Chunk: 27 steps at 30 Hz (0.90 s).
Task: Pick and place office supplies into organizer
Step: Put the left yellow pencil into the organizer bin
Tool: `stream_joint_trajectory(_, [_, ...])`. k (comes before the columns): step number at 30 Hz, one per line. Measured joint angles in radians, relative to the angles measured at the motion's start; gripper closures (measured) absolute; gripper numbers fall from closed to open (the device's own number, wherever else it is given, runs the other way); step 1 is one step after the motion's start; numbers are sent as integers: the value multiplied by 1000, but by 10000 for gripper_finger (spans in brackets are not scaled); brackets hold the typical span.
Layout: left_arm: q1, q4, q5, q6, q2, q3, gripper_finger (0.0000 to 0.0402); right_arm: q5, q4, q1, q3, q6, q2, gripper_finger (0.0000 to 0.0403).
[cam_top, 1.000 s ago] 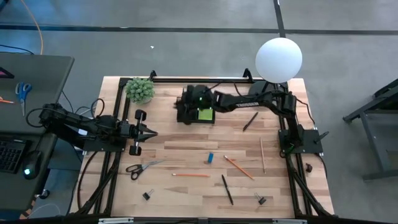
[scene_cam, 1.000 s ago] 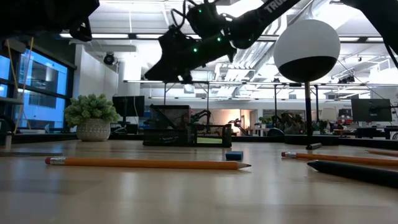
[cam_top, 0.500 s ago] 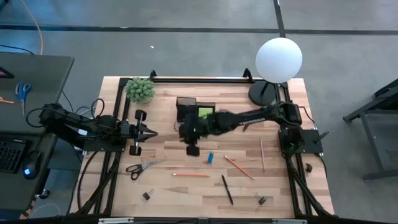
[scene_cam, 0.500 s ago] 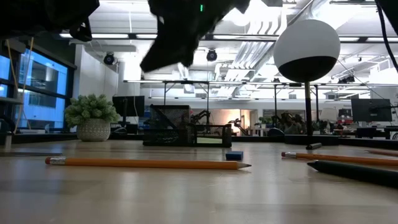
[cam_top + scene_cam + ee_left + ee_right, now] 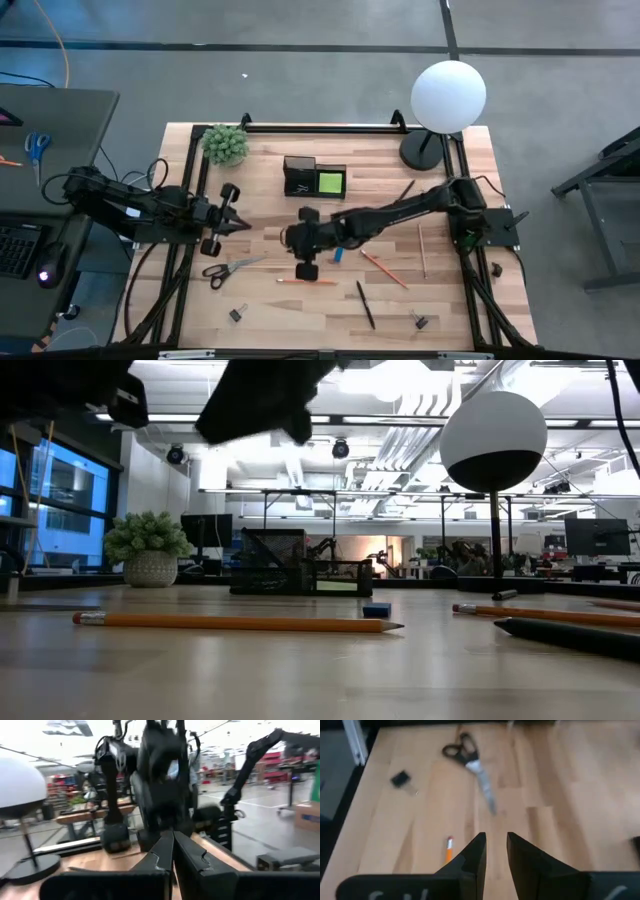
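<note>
The black organizer (image 5: 302, 176) stands at the table's far middle with a lime-green sticky-note pad (image 5: 329, 183) in one compartment. Black-handled scissors (image 5: 230, 268) lie near the left side. An orange pencil (image 5: 308, 282), a blue block (image 5: 339, 254), binder clips (image 5: 237, 314) and pens (image 5: 366, 305) lie loose. My right gripper (image 5: 285, 239) hovers over the table's middle, to the right of the scissors (image 5: 470, 757), slightly open with nothing between its fingers (image 5: 496, 842). My left gripper (image 5: 243, 222) waits at the left side, shut (image 5: 173, 851).
A green plant (image 5: 226, 144) stands at the far left corner and a white globe lamp (image 5: 449, 96) at the far right. More pencils (image 5: 385, 269) and a dark pen (image 5: 403, 193) lie on the right half. Bare wood lies between the scissors and the organizer.
My right gripper has swung away from above the organizer toward the table's near left, ending over the middle close to the scissors, with its finger gap unchanged. The green pad stays in the organizer. My left gripper has rolled a little in place.
</note>
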Motion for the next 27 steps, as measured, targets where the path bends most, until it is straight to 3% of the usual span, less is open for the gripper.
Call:
stream_joint_trajectory(5, [0,-6,21,-23,0,0,401,-90,18,0,12,5,92,334])
stream_joint_trajectory(16, [1,-32,-26,26,0,0,397,-219,-157,28,200,-71,239,334])
stream_joint_trajectory(27, [1,-81,-22,-41,0,0,396,-124,-183,65,235,-20,320,328])
